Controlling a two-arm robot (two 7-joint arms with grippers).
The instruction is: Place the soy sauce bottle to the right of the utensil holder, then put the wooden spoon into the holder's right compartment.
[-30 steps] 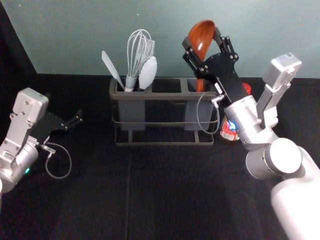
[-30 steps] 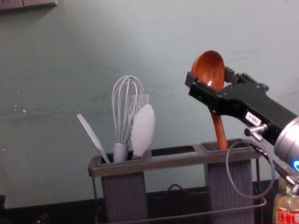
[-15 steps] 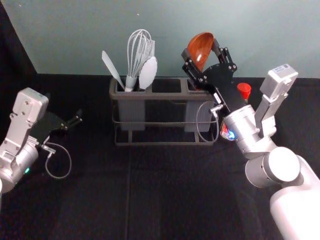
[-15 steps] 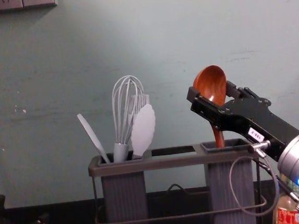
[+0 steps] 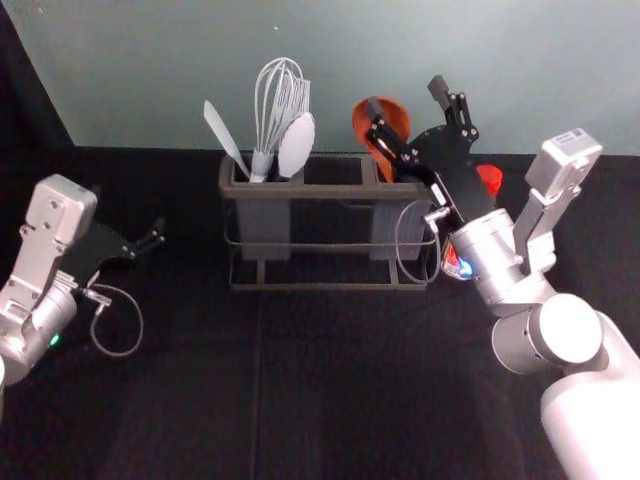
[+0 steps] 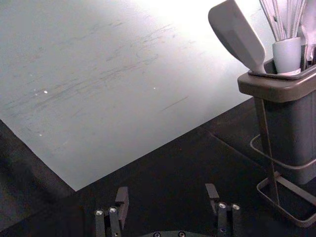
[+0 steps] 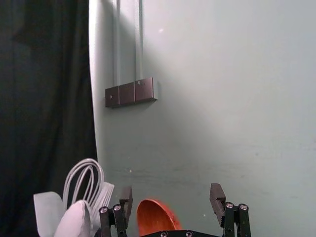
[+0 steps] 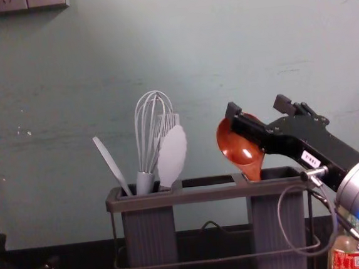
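Note:
My right gripper (image 5: 407, 94) is open above the right end of the utensil holder (image 5: 318, 192). The wooden spoon (image 5: 380, 118) stands in the holder's right compartment, bowl up and leaning left, partly behind one finger. In the chest view the spoon (image 8: 238, 149) has its handle down in that compartment. The right wrist view has the spoon (image 7: 155, 217) low between the spread fingers of the right gripper (image 7: 171, 197). Right of the holder stands the soy sauce bottle (image 5: 489, 178), red-capped and partly hidden by the arm. My left gripper (image 5: 150, 240) stays parked at left; its fingers (image 6: 122, 201) are apart.
A whisk (image 5: 270, 110), a white spatula (image 5: 225, 138) and other pale utensils stand in the holder's left compartment. A pale wall rises behind the holder, with a switch panel (image 8: 17, 4) high on its left. Dark cloth covers the table (image 5: 330, 390).
The right gripper has opened and let go of the spoon. The spoon has dropped lower into the right compartment and tipped to the left. The left arm has stayed still.

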